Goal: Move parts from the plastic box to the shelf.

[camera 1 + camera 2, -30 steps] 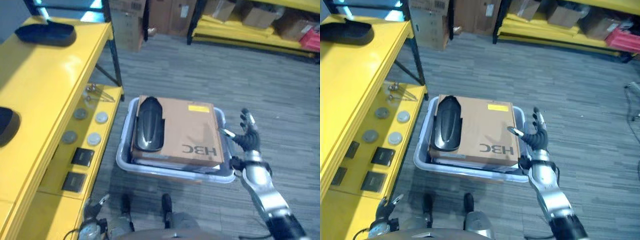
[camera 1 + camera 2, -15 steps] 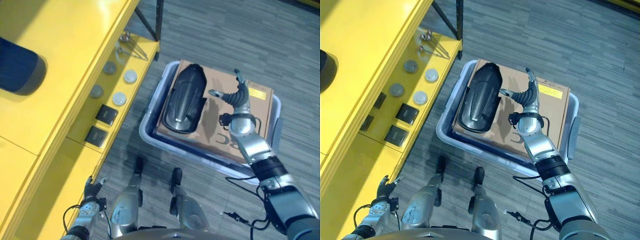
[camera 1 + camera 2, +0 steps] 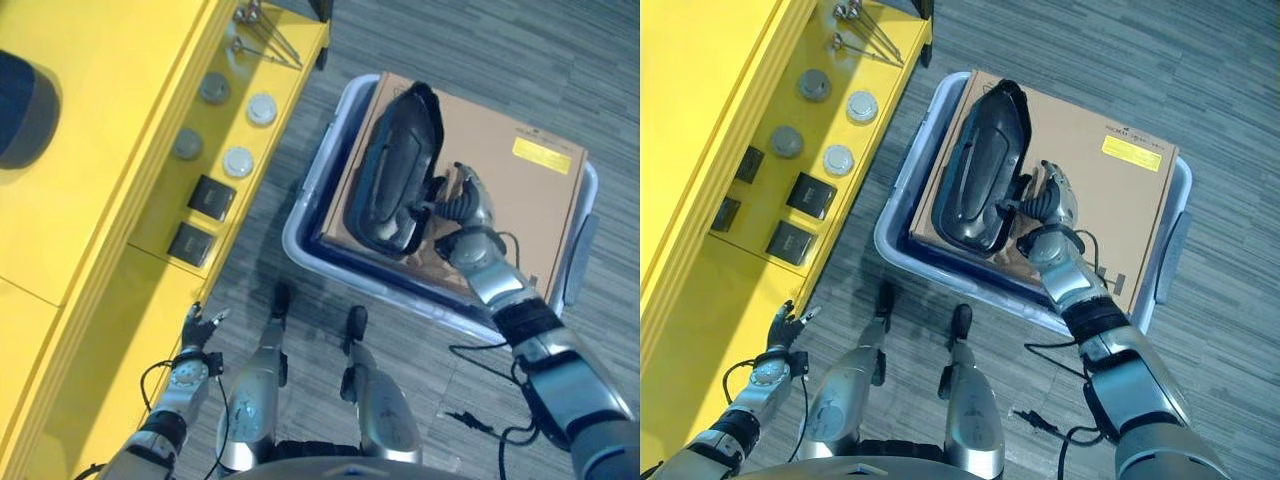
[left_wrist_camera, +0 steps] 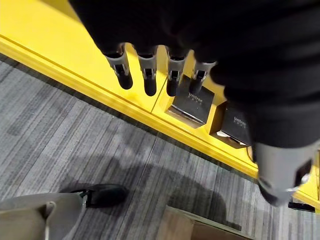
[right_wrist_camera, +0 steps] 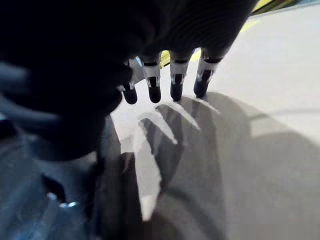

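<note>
black part lies on the cardboard box inside the plastic box | my right hand just beside its near end, fingers loosely spread, holding nothing | my left hand low by the yellow shelf, fingers straight, apart

A warehouse or parts store: a yellow steel shelf holding round discs and small black boxes, a grey plastic box with a cardboard carton on grey plank flooring.
</note>
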Available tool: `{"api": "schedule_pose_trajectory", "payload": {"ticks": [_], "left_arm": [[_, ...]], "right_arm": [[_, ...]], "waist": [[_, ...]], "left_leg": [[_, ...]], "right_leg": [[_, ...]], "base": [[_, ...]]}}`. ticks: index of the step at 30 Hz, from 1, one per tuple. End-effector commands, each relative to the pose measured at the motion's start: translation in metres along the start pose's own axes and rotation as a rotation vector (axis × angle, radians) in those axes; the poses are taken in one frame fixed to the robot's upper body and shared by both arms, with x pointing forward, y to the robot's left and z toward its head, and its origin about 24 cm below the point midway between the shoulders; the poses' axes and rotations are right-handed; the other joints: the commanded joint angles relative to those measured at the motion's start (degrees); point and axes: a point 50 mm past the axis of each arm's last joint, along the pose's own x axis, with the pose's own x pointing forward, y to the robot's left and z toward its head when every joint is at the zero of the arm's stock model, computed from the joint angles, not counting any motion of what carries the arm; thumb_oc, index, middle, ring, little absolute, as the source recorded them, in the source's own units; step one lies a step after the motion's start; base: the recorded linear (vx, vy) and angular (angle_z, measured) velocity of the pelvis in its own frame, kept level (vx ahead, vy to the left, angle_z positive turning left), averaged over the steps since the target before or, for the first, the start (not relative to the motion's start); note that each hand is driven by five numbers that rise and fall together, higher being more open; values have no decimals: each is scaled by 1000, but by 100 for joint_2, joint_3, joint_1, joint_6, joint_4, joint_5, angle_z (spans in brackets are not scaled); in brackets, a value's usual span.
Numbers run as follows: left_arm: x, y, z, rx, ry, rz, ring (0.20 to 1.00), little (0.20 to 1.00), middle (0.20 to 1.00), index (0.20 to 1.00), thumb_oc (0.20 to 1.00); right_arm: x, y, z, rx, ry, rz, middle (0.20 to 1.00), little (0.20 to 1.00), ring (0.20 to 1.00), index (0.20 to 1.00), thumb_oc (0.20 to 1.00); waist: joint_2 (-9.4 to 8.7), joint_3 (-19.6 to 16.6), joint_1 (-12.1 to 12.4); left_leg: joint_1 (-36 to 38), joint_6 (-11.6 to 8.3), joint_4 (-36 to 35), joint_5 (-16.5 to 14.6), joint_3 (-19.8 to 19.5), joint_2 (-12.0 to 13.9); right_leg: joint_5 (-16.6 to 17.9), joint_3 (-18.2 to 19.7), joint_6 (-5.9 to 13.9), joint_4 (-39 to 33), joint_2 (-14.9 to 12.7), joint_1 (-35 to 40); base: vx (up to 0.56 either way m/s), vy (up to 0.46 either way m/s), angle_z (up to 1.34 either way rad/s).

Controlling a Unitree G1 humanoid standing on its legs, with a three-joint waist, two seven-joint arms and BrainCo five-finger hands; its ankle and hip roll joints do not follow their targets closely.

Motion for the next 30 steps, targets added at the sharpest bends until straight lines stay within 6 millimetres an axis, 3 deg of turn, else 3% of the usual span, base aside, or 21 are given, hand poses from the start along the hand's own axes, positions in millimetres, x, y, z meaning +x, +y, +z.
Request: {"api": "schedule_pose_trajectory", "payload": {"ticks": [1,8,9,16,20,22,27,30], "left_arm": [[1,12,-3,21,1,17,1000,1000,1000,1000,1000],[-4,22,-18,42,54,20,1000,1000,1000,1000,1000],[-6,24,-20,29,48,22,1000,1000,1000,1000,1000],[-11,26,-13,-20,-8,-23,1000,1000,1000,1000,1000],[-12,20,20,115,-188,-106,1000,1000,1000,1000,1000],[-13,17,51,119,-289,-175,1000,1000,1000,1000,1000],[-16,-4,109,92,-436,-335,1000,1000,1000,1000,1000],[-24,-24,139,64,-490,-458,1000,1000,1000,1000,1000]], "right_arm": [[-9,27,-22,-136,48,271,200,200,200,200,200],[-7,18,-62,-266,251,216,200,200,200,200,200],[-13,17,-75,-188,282,148,200,200,200,200,200],[-40,8,-100,-5,224,-49,200,200,200,200,200],[-54,-4,-106,35,159,-135,200,200,200,200,200],[-57,-13,-100,26,87,-185,200,200,200,200,200],[-55,-26,-73,-25,-82,-267,200,200,200,200,200],[-47,-40,-46,-64,-209,-320,200,200,200,200,200]], "waist": [[-147,-139,191],[-176,-396,356],[-217,-518,351],[-426,-1078,243],[-464,-1456,213],[-469,-1730,198],[-486,-2116,98],[-491,-2233,22]], "left_leg": [[-135,-24,751,-739,-156,-87],[167,-80,488,-709,-210,-24],[309,-98,415,-711,-202,15],[760,-137,295,-751,-95,138],[1024,-162,164,-725,-9,204],[1174,-182,71,-687,54,250],[1397,-178,18,-695,144,296],[1507,-161,15,-741,192,305]], "right_leg": [[-78,205,5,451,-408,-350],[-83,16,5,261,-385,-52],[-69,-16,3,182,-358,78],[-4,-26,47,29,-304,434],[16,-41,94,-17,-280,649],[29,-38,131,-29,-270,772],[-8,-71,142,-29,-251,1001],[-51,-65,131,-29,-242,1104]], "base": [[1,-41,2],[22,-22,9],[55,-35,9],[71,-70,7],[66,-94,-3],[46,-99,-10],[11,-56,-10],[-29,-19,-6]]}}
